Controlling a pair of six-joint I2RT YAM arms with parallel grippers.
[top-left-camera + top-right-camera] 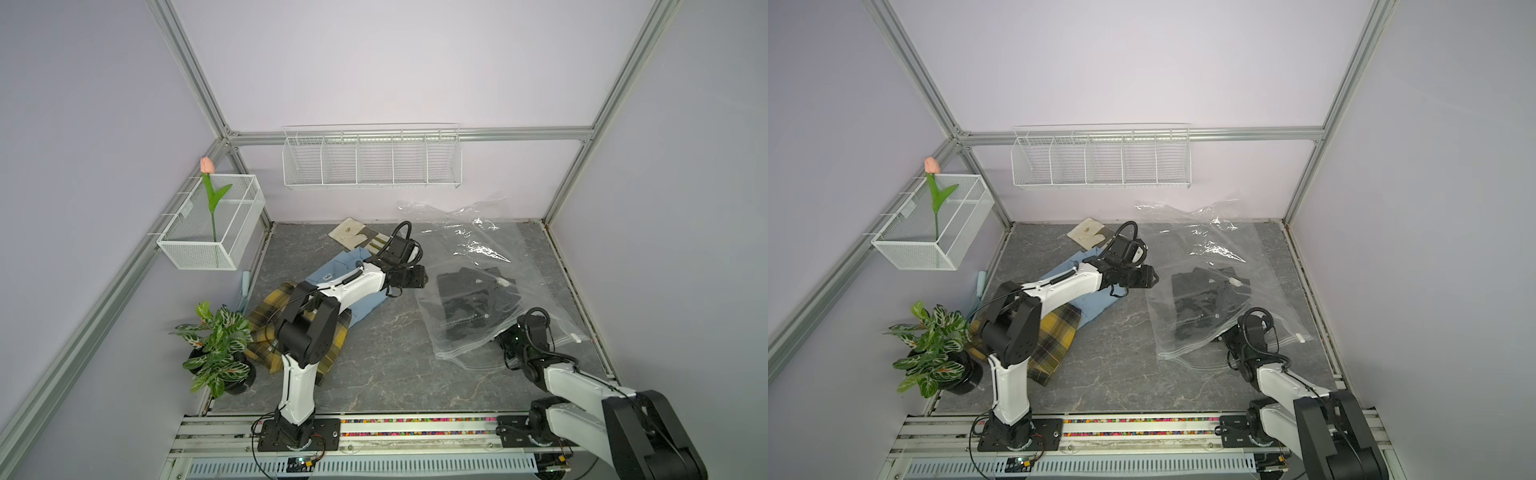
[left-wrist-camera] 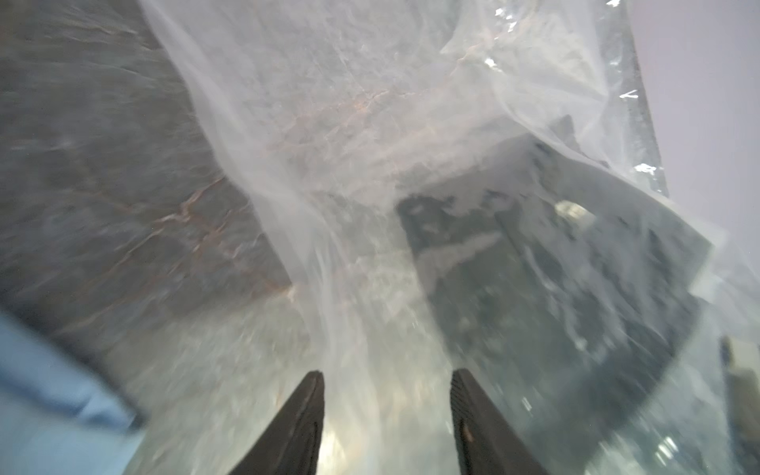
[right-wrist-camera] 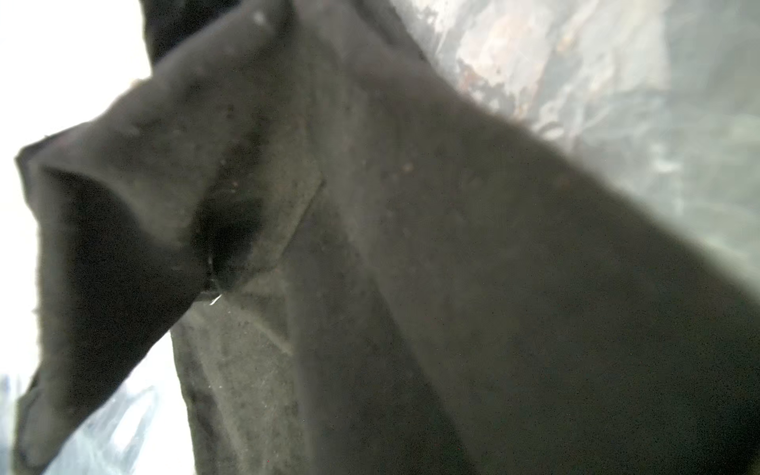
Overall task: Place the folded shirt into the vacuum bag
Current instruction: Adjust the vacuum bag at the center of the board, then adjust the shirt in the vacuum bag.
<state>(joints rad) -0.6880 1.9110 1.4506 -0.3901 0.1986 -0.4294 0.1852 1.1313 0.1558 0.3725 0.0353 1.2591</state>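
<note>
The folded black shirt (image 1: 469,307) lies inside the large clear, crinkly plastic vacuum bag (image 1: 536,266), which is spread flat on the grey marble-pattern tabletop (image 1: 374,357). In both top views I see the shirt through the film. Its near edge sits close to the bag's zip-seal mouth, which faces my 2 arm bases. The small white slider clip (image 1: 575,337) sits at one end of that strip, leaving the mouth free to gape.

The right gripper (image 1: 500,338) reaches into that mouth at the shirt's near edge. Black cloth (image 3: 411,288) fills the right wrist view and hides the fingers. The jaws are closed together. I judge they pinch the hem to drive the shirt deeper, but I cannot confirm any cloth between them.

The left gripper (image 1: 422,284) moves at the bag's side edge. Its blurred wrist view shows 2 dark fingers (image 2: 304,419) apart, with a fold of film rising between them. I see nothing clamped there. I read its job as moving to a new grip on the bag.

A folded light blue shirt (image 1: 332,278) and a yellow plaid garment (image 1: 266,311) lie under the left arm, well apart from the bag.

The shirt looks nearly home. What remains, I think, is letting go without dragging cloth back out.
</note>
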